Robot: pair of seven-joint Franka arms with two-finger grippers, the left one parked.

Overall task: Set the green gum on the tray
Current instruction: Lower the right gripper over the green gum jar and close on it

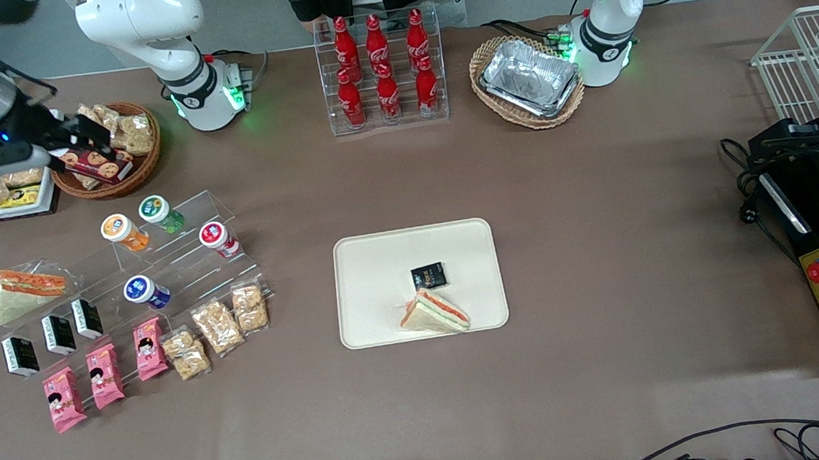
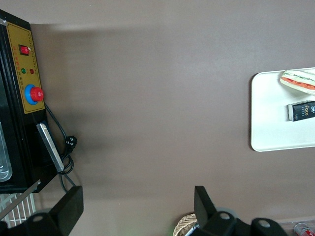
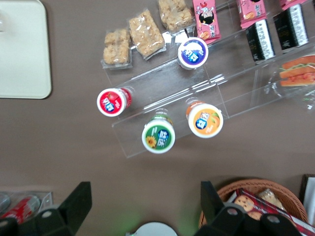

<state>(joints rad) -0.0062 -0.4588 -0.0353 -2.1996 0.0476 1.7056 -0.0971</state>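
The green gum (image 3: 158, 136) stands on the clear stepped rack (image 3: 167, 93) below the pincer (image 3: 142, 204), whose jaws hang spread wide and empty high above the worktop (image 1: 601, 244). Four gum bottles share the rack: green, orange (image 3: 205, 119), red (image 3: 112, 102) and blue (image 3: 192, 53). The cream tray (image 1: 384, 276), toward the parked arm's end, carries one sandwich (image 1: 433, 312) and one black packet (image 1: 428, 276). Brown cloth covers the worktop.

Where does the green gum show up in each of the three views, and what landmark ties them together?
Front view: the green gum sits on the clear stepped stand, beside the orange gum; the gripper hangs open above the wicker basket nearby.
Right wrist view: the green gum again beside the orange gum.
Left wrist view: not in it.
Shared landmark: the tray.
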